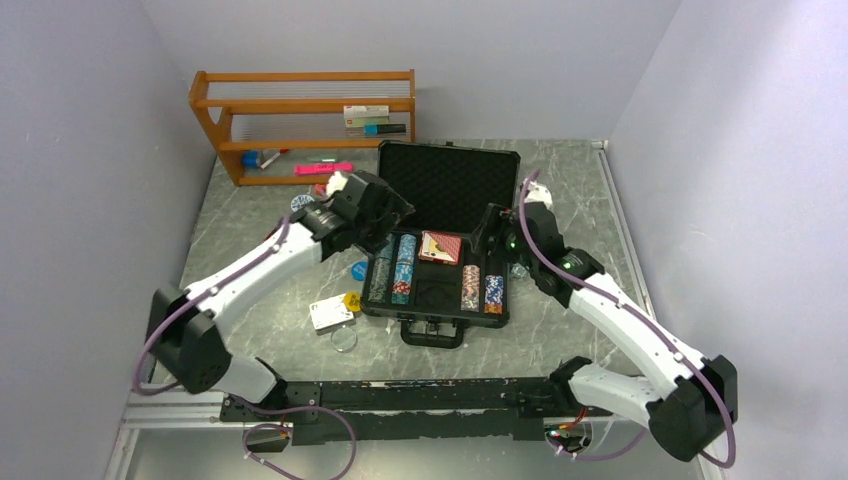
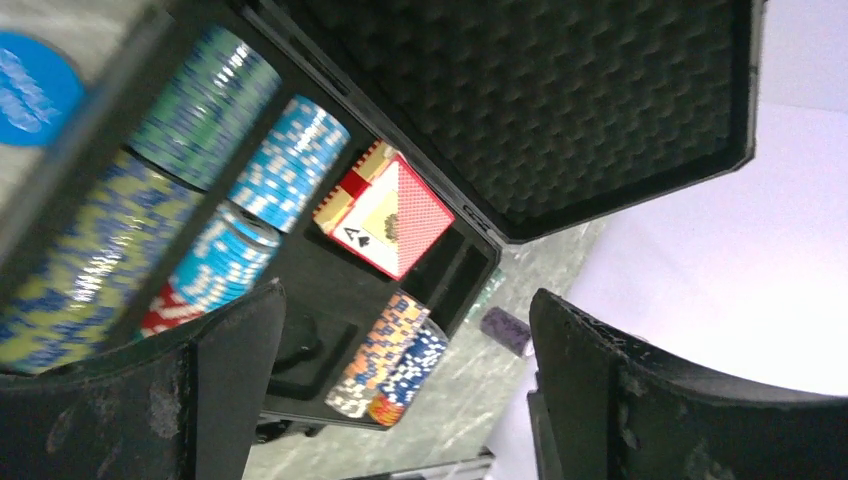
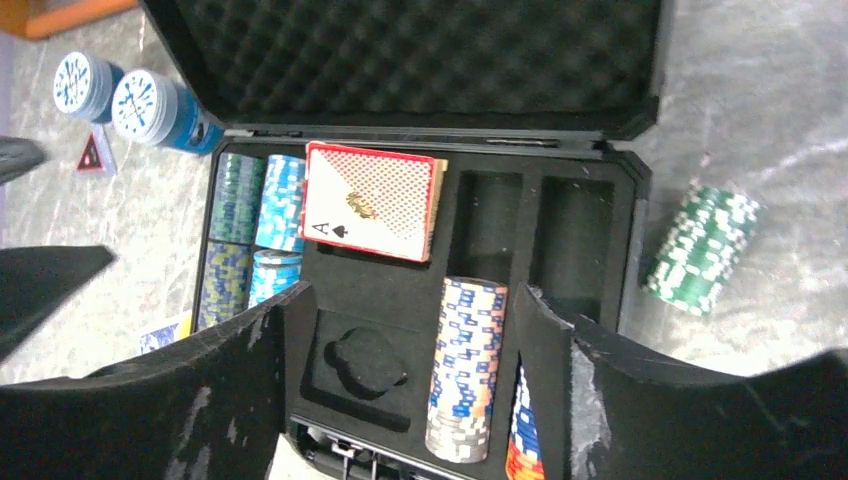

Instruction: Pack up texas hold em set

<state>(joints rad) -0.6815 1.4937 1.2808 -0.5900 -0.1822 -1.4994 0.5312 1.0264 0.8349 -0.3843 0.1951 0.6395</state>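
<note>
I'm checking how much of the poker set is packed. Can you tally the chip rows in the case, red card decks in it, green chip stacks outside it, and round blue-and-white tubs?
Chip rows in the black case: 4
Red card deck in the case: 1
Green chip stack beside the case: 1
Blue-and-white tubs: 2
Total: 8

We see the black briefcase (image 1: 448,185) open on the table, its foam-lined lid upright at the far side and its handle (image 1: 432,333) toward the near edge. Striped green, blue and yellow chip rows (image 1: 404,265) fill the left slots. Orange-and-white and blue-and-red chip stacks (image 1: 470,287) lie in the right slots. A red card deck (image 1: 443,246) rests tilted over the middle compartment, ace of spades showing. A green chip stack (image 3: 702,247) lies on its side on the table, just right of the case. A small yellow piece (image 1: 352,300), possibly the dealer button, sits to the case's left.
</note>
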